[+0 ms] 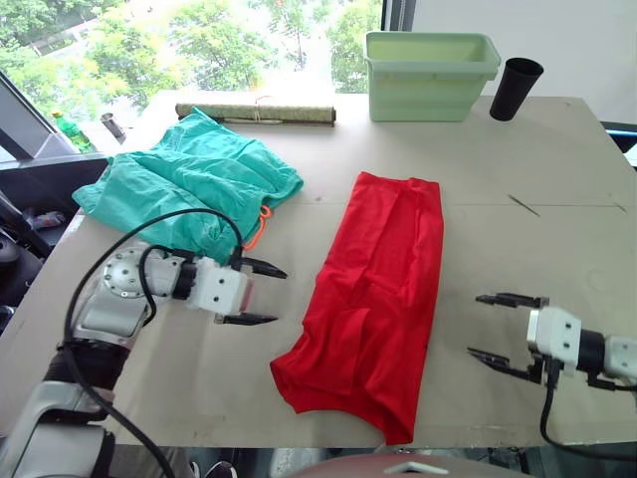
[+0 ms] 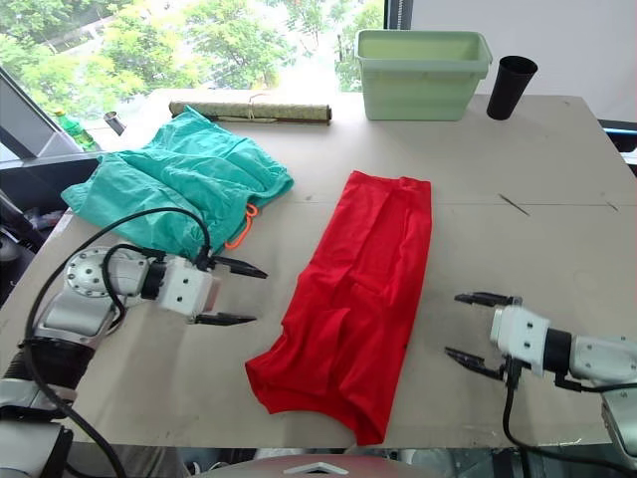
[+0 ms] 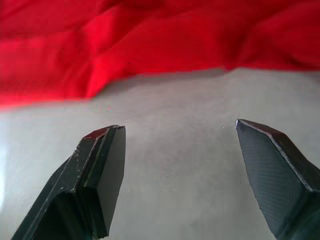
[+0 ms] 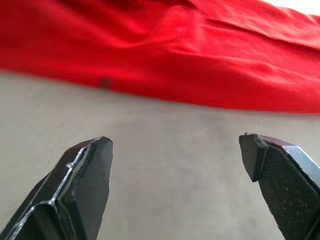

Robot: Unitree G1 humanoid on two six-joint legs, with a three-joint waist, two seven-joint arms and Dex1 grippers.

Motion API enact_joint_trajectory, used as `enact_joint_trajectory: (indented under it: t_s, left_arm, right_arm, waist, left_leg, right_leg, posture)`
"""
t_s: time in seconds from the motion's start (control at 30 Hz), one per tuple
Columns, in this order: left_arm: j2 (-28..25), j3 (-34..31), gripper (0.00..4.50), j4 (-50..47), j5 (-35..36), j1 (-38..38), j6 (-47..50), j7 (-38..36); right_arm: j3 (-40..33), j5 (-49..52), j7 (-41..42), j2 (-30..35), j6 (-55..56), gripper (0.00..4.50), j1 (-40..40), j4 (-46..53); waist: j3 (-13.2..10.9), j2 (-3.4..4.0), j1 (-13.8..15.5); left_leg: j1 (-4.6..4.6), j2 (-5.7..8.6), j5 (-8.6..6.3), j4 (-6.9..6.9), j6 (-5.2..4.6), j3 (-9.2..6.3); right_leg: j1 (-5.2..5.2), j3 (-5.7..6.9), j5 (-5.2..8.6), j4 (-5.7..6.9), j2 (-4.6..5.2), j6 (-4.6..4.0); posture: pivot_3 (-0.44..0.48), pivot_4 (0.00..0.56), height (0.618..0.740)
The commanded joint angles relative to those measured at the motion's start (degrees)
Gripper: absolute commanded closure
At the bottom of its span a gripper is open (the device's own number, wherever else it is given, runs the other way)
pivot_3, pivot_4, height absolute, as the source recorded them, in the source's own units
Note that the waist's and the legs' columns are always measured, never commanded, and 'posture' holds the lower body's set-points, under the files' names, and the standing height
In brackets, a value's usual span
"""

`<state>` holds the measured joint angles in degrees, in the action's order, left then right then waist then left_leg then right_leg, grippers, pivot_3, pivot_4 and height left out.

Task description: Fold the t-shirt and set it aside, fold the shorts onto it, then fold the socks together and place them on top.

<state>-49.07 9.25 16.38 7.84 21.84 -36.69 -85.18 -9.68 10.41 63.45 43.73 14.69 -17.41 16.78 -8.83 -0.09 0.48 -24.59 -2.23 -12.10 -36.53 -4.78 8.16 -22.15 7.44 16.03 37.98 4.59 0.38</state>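
The red t-shirt (image 1: 373,299) lies in the middle of my table (image 1: 557,189), folded lengthwise into a long narrow strip that runs from the near edge away toward the far side, tilted a little so its near end sits further to my left. Its near end is wider and rumpled, with one corner close to the table's front edge.

My left gripper (image 1: 265,294) hovers just to the left of the shirt's near half, fingers spread wide apart and holding nothing; in the left wrist view the fingertips (image 3: 107,165) point at the shirt's edge with bare table between them. My right gripper (image 1: 495,327) sits on the other side of the shirt, near its near half but clear of it, likewise wide open and empty, its tips aimed at the red fabric.

The teal-green shorts (image 1: 189,179) lie rumpled at the far left of the table, their orange drawstring (image 1: 258,228) trailing toward my left gripper. At the far edge stand a pale green bin (image 1: 430,73), a black cup (image 1: 516,89) just to its right, and a rolled mat (image 1: 256,114) to its left.
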Motion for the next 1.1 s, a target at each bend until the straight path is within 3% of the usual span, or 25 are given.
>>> enact_joint_trajectory:
  t_s: [0.03, 0.43, 0.87, 1.0, 1.1]
  left_arm:
    - [1.48, 4.11, 0.74, 3.22, 0.92, 2.74, -11.11, -4.25]
    - [4.03, 15.23, 0.74, 7.91, 1.65, 7.03, -24.13, -7.32]
    - [-0.73, 27.61, 0.74, 1.56, 1.75, 4.61, -27.91, -7.32]
    - [-1.63, 29.56, 0.74, -1.57, 2.78, 3.86, -23.77, -7.32]
    - [-2.61, 30.67, 1.64, -3.57, 4.02, 3.41, -20.47, -7.32]
  right_arm:
    - [2.22, -3.59, -0.08, -0.03, 11.97, 0.2, -3.07, -0.05]
    - [12.55, -7.51, -3.37, -0.53, 20.68, 0.2, -2.88, 0.45]
    - [21.62, -10.37, -7.73, -3.09, 19.23, 0.2, 3.35, -1.18]
    - [22.83, -10.57, -8.53, -3.26, 18.57, 1.4, 3.98, -1.69]
    - [23.31, -10.14, -8.72, -2.82, 18.09, 2.89, 3.84, -1.74]
  waist:
    - [0.01, -0.03, 0.29]
    - [0.09, -0.06, 0.39]
    - [0.57, 0.24, 0.15]
    - [0.71, 0.26, 0.08]
    - [0.72, 0.26, 0.09]
  left_leg:
    - [0.0, -0.01, 0.01, -0.01, -0.01, 0.0]
    - [0.09, -0.09, -0.03, -0.37, -0.1, -0.05]
    - [0.46, -0.09, -0.14, -0.35, -0.22, 0.0]
    - [0.5, -0.08, -0.14, -0.34, -0.22, 0.05]
    - [0.52, -0.08, -0.15, -0.33, -0.22, 0.08]
  right_leg:
    - [0.0, 0.0, 0.01, 0.0, -0.02, 0.01]
    - [0.14, 0.0, 0.13, 0.08, -0.13, 0.22]
    - [0.49, -0.1, 0.13, 0.03, -0.13, 0.17]
    - [0.5, -0.18, 0.17, 0.04, -0.16, 0.23]
    - [0.5, -0.23, 0.2, 0.04, -0.17, 0.28]
  posture:
    - [0.0, 0.15, 0.737]
    - [0.0, 0.15, 0.737]
    - [0.0, 0.15, 0.737]
    - [0.0, 0.15, 0.737]
    - [0.0, 0.15, 0.737]
